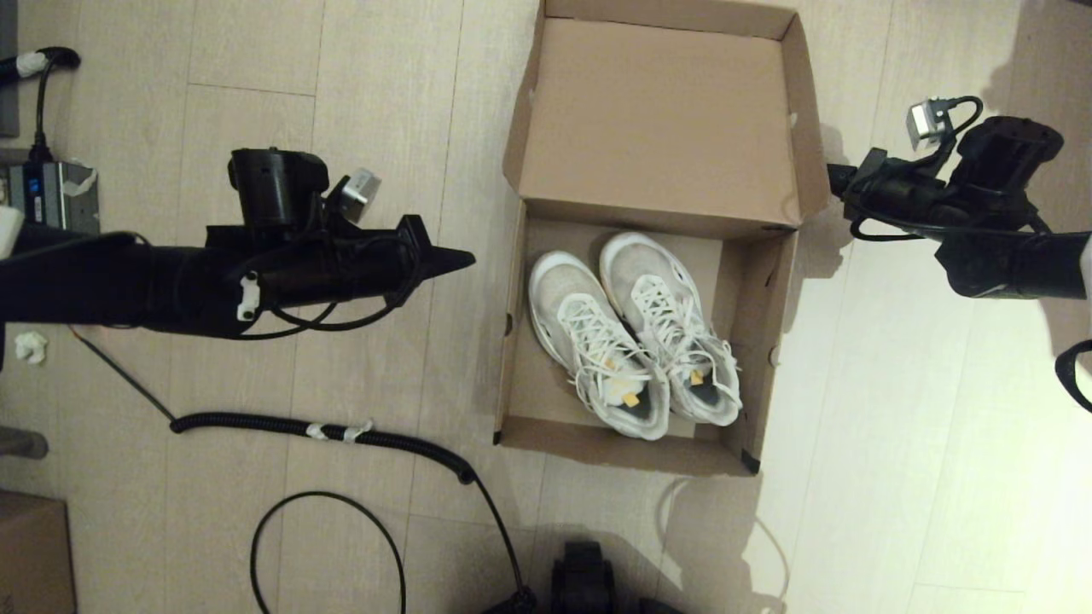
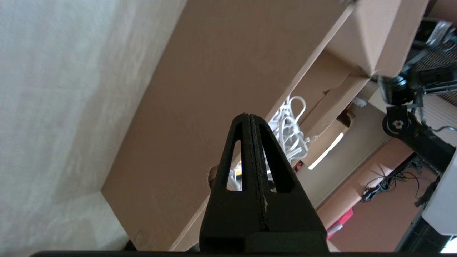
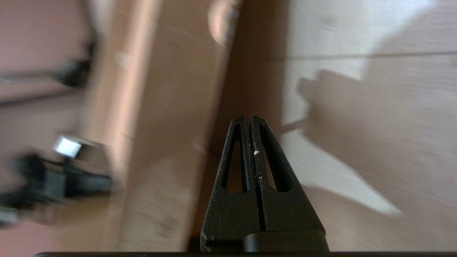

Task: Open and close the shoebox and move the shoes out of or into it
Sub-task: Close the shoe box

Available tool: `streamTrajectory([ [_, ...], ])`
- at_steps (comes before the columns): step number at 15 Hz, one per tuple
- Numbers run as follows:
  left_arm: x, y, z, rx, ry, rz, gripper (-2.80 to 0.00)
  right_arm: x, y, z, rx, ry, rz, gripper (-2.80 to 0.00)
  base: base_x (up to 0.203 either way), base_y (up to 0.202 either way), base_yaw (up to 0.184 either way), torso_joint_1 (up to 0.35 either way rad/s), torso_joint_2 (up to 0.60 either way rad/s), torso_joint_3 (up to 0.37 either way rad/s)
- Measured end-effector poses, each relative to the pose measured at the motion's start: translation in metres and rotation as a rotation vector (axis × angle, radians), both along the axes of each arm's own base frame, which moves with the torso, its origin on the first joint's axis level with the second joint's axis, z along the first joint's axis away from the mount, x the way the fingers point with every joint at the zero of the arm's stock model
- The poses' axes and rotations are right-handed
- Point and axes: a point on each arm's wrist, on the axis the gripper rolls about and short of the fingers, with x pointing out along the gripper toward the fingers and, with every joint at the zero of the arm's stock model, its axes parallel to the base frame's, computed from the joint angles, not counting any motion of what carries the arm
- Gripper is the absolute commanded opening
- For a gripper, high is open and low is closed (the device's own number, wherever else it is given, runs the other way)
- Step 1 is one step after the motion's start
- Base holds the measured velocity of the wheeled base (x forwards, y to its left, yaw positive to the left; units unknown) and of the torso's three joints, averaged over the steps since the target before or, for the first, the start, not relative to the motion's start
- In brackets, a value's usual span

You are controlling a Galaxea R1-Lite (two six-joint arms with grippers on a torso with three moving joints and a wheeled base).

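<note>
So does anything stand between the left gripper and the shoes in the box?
Yes: the shoebox side wall nearest the left gripper stands between it and the shoes. The lid is open, so nothing visible covers them from above. The right gripper hangs beside the lid.

I see the brown shoebox open on the floor, lid back, with both white shoes side by side inside.

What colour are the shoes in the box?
White, with greyish toes; the shoes show best in the head view.
</note>
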Motion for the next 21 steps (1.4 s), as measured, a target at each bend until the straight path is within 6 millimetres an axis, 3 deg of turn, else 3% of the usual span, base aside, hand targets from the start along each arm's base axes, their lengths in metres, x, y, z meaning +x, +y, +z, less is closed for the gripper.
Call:
streamTrajectory([
  [6, -0.001, -0.034, -0.021, 0.019, -0.003, -0.009, -2.8, 0.014, 0.035, -0.017, 0.069, 0.045, 0.105, -2.8, 0.0, 0.0, 0.0, 0.0, 0.0, 0.0],
  [10, -0.001, -0.047, -0.028, 0.024, 0.004, -0.033, -2.8, 0.016, 0.042, -0.02, 0.109, 0.073, 0.134, -2.8, 0.0, 0.0, 0.0, 0.0, 0.0, 0.0],
  [15, 0.007, -0.063, -0.045, 0.033, 0.019, -0.059, -2.8, 0.006, 0.036, -0.004, 0.239, 0.078, 0.243, -2.8, 0.0, 0.0, 0.0, 0.0, 0.0, 0.0],
  [21, 0.02, -0.073, -0.058, 0.046, 0.022, -0.024, -2.8, -0.019, 0.002, 0.015, 0.229, 0.101, 0.41, -2.8, 0.0, 0.0, 0.0, 0.0, 0.0, 0.0],
])
